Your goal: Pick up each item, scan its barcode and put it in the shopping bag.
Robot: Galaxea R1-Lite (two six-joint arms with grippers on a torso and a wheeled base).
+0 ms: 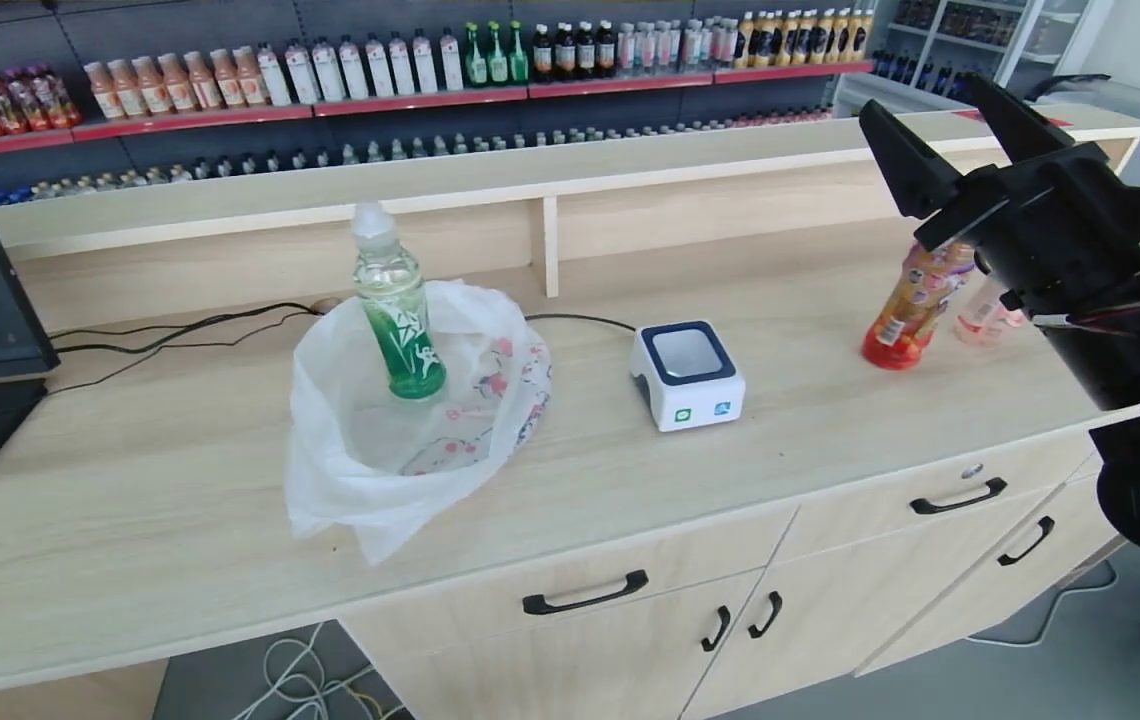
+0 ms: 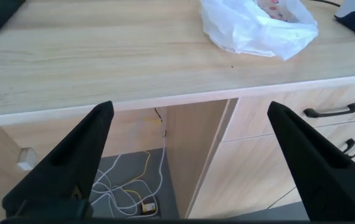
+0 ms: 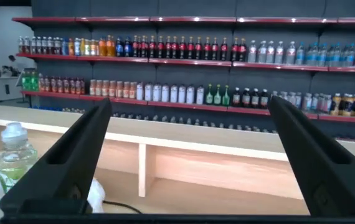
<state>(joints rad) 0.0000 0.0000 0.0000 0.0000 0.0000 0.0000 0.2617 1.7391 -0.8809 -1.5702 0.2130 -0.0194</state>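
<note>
Worktop [image 1: 780, 300] layout, left to right: bag [image 1: 410, 430], scanner [image 1: 686, 375], then two bottles at the right end. The bag's mouth is slumped wide open, and a green bottle [image 1: 398, 310] stands upright inside it, so I judge one item done. The scanner sits between the bag and the remaining stock with its window facing up, which looks like a sensible order: an item can pass over it on the way to the bag. An orange bottle [image 1: 915, 305] stands with a pink bottle [image 1: 985, 315] just beside it; the arm partly hides the pink one, so I cannot tell whether they touch. The right claw [image 1: 925, 100] hangs above and near this pair, spread and empty, and is probably placed for the orange bottle as the nearer, less hidden pick. The left claw [image 2: 190, 112] is also spread and empty, held low in front of the worktop edge, well away from the bag.
</note>
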